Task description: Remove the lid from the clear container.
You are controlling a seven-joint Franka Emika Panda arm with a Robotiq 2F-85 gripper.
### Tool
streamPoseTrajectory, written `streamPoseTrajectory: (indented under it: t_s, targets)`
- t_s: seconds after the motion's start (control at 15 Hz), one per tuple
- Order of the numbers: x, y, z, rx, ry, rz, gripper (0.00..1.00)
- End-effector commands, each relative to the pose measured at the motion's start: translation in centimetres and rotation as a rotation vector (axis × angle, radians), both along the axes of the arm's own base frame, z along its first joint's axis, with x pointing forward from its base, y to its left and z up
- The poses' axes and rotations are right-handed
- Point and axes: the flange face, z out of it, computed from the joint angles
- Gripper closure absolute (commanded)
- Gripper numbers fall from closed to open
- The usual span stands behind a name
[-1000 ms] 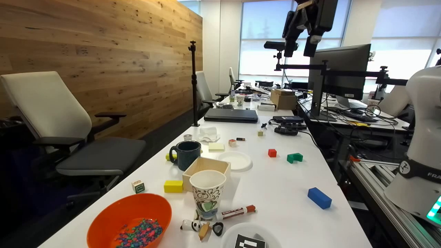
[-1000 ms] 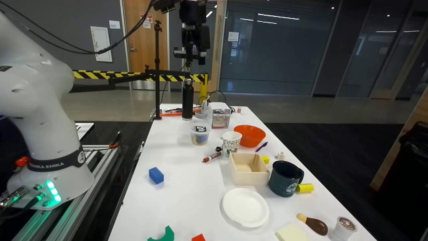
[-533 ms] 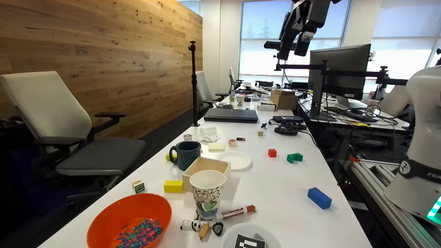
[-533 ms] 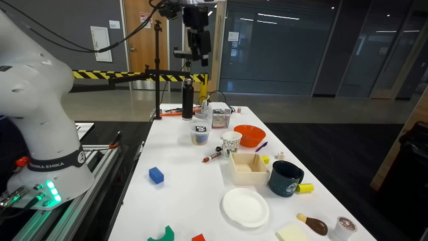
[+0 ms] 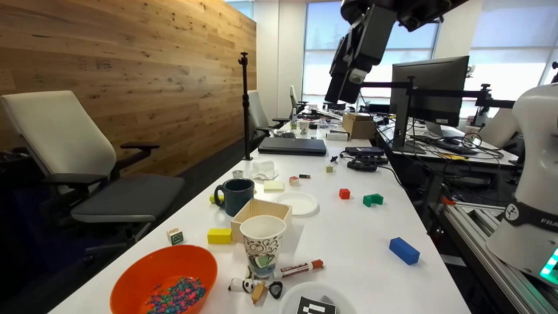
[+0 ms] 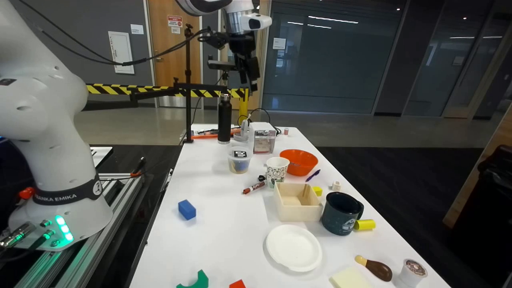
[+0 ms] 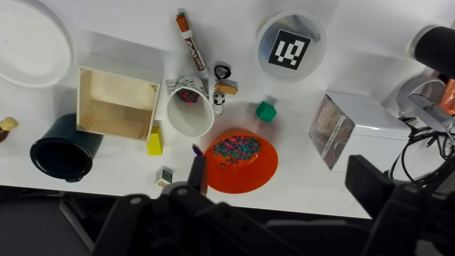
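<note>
The clear container (image 7: 312, 60) is a round see-through tub with a pale lid that bears a black-and-white square marker. It stands upright with the lid on, at the top right of the wrist view. It also shows beyond the paper cup in an exterior view (image 6: 239, 164) and is cut off at the bottom edge in an exterior view (image 5: 342, 303). My gripper (image 7: 280, 177) is open and empty, its fingers wide apart. It hangs tilted high above the table in both exterior views (image 5: 342, 91) (image 6: 253, 86), apart from the container.
The paper cup (image 7: 190, 117), orange bowl (image 7: 241, 177), marker pen (image 7: 192, 46), green cube (image 7: 266, 111) and white Post-it box (image 7: 373, 131) surround the container. A black bottle (image 6: 225, 120) stands behind it. The wooden box (image 6: 298, 212) and dark mug (image 6: 340, 216) are farther off.
My gripper has tilted and moved left and lower in an exterior view, looking larger there. It has also moved slightly right and lower in an exterior view. The objects have not moved.
</note>
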Motion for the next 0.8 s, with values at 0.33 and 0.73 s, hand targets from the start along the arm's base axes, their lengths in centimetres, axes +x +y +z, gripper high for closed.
streamPoseTrajectory:
  t_s: [0.33, 0.73]
  targets:
    - [4.6, 3.2, -6.8, 0.015, -0.029, -0.136, 0.0]
    - [4.4, 3.0, -7.5, 0.022, -0.006, -0.116, 0.0]
